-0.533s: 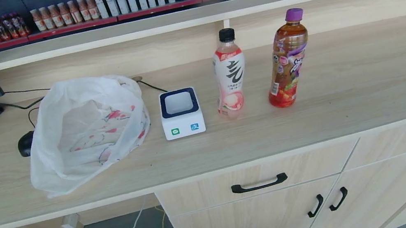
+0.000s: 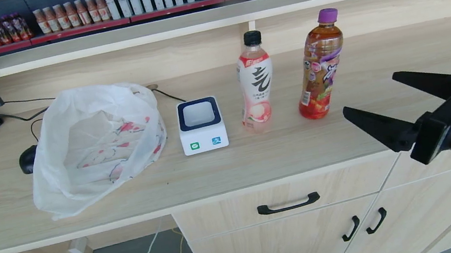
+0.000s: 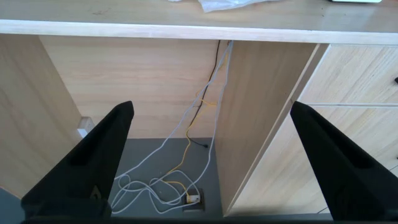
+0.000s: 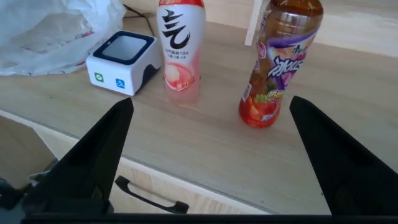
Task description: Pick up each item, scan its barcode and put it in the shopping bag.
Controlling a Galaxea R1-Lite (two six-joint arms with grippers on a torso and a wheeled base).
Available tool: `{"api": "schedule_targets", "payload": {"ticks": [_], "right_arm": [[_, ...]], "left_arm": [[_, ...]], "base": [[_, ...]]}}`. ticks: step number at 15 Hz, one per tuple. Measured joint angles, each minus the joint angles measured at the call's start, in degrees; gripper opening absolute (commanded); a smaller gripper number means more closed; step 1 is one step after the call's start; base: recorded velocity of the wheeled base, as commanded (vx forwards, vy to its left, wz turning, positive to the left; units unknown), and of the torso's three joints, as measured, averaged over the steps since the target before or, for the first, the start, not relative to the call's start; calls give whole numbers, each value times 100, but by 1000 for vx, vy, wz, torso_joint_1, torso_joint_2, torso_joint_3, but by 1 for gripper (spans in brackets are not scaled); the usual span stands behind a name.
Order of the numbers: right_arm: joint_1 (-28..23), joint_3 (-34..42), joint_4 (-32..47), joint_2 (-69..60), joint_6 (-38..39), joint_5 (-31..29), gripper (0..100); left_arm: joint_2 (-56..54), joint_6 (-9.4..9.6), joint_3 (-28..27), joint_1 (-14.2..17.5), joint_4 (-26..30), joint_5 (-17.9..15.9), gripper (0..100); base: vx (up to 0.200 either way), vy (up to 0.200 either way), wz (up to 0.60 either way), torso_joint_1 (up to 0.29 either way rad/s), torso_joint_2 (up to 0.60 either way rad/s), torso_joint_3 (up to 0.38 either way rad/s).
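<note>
black right gripper (image 2: 368, 93) hovers empty, spread wide, near the purple-capped bottle (image 2: 319, 68); left gripper (image 3: 211, 106) also empty and wide open, but facing the cables under the counter.

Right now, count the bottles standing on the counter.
2. The pink bottle stands beside the scanner; the purple-capped bottle stands to its right. The bag might hide more.
</note>
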Motion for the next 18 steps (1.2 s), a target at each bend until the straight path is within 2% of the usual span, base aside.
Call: {"api": "schedule_targets", "payload": {"ticks": [2,3,9,13,15,18], "right_arm": [[261,-68,-55,179,9,-1068,100],[344,-77,-80,238,9,-1251,100],[410,-157,-88,439,-60,-1303,100],[477,-471,-110,772,50,-1303,100],[496,-600,-338,985,66,-1303,100],[518,-708,-1093,1406,68,-1292,100]], "left_arm": [[0,0,0,0,0,0,100],[0,-2,0,0,0,0,100],[0,0,0,0,0,0,100],[0,-2,0,0,0,0,100],[0,-2,0,0,-2,0,100],[0,0,0,0,0,0,100]], "base": [[0,0,0,0,0,0],[0,0,0,0,0,0],[0,0,0,0,0,0],[0,0,0,0,0,0],[0,0,0,0,0,0],[0,0,0,0,0,0]]}}
